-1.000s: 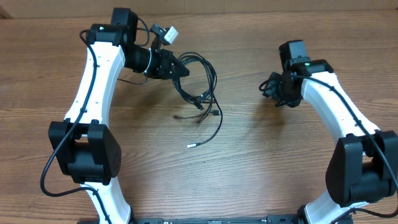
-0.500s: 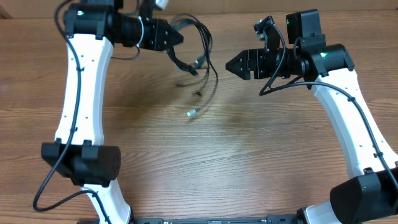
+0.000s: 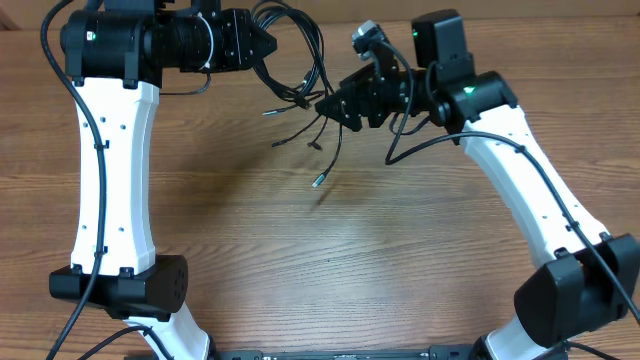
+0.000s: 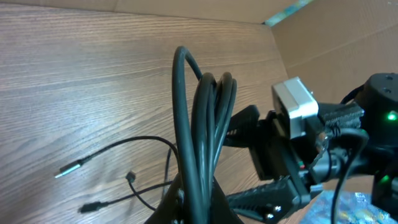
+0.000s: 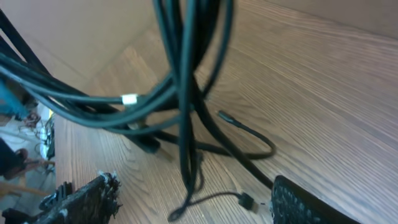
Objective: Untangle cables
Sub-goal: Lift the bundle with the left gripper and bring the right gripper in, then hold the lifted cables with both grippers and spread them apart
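Left gripper (image 3: 268,45) holds cables (image 4: 208,124) above table (image 3: 300,250) — right gripper (image 3: 325,103), jaws spread, alongside.

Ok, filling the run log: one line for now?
left gripper: shut on cables | right gripper: open, at cables | cables: tangled

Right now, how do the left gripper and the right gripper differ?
The left gripper is shut; the right gripper is open. The left gripper carries the cables; the right gripper grips nothing, and strands only hang between its jaws. Both face the cables.
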`<state>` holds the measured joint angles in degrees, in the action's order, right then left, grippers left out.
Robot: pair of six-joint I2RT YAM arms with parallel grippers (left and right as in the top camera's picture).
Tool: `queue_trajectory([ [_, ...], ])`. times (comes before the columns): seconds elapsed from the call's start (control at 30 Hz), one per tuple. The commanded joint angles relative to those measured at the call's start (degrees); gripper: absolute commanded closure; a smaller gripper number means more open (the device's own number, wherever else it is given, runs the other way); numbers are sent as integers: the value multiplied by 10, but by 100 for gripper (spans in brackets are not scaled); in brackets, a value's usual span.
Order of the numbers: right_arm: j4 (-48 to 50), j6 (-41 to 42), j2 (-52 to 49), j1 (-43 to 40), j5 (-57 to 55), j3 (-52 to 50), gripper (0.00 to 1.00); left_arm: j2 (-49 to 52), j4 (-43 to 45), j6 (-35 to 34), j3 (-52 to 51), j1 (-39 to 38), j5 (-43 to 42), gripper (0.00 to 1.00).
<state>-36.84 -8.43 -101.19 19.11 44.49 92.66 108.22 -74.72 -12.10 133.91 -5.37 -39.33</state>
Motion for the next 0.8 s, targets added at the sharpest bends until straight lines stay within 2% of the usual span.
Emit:
queue_trajectory([
  [0.0,13,-11,-12,1,23,3,27,-11,-5,-12,13,-3,-7,96],
  [0.1,24,-10,-21,1,14,3,33,-11,-17,-12,13,-3,-12,96],
  [0.3,53,-8,-37,0,-4,3,37,-12,-80,35,13,-3,-42,96],
  [0.5,47,-9,-44,3,0,3,42,-17,-89,36,13,-2,-51,96],
  [0.57,43,-10,-44,3,21,3,42,-18,-87,36,13,3,-78,96],
  [0.77,39,-11,-44,4,28,3,42,-19,-77,35,13,54,-249,96],
])
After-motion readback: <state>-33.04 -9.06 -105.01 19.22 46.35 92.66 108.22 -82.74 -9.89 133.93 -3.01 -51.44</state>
